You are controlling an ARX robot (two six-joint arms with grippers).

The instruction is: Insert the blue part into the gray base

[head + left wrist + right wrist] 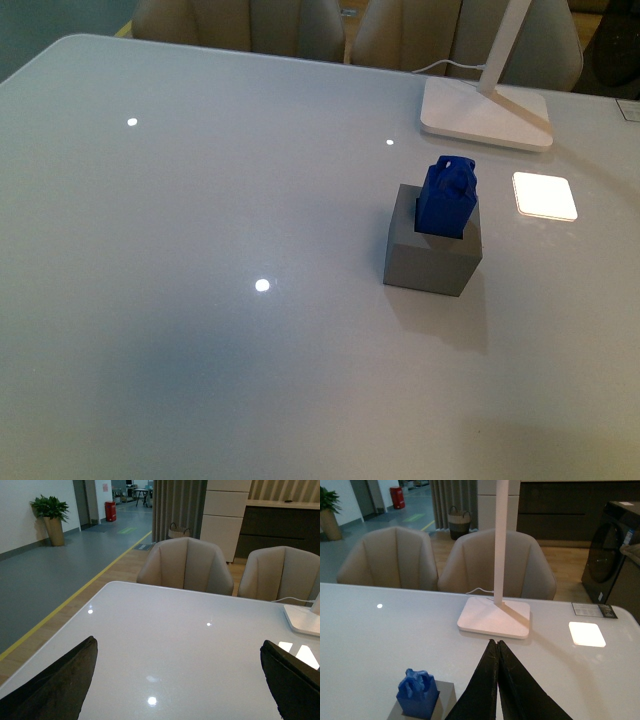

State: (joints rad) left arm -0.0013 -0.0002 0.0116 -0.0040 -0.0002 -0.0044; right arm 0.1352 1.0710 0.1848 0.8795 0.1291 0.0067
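Note:
The blue part [447, 195] stands in the square hole of the gray base [432, 256], its upper body and knob sticking out above the top, slightly tilted. Both sit right of the table's middle in the front view. They also show in the right wrist view: blue part [417, 693], gray base [446, 696]. My right gripper [496, 642] is shut and empty, raised beside the base, apart from it. My left gripper [178, 652] is open and empty over bare table; the part and base do not show in the left wrist view. Neither arm shows in the front view.
A white lamp base [485, 113] with its slanted stem stands at the back right, cable trailing behind it. A bright square light patch [544, 195] lies right of the gray base. Beige chairs [185, 565] line the table's far edge. The glossy table [200, 300] shows small light reflections.

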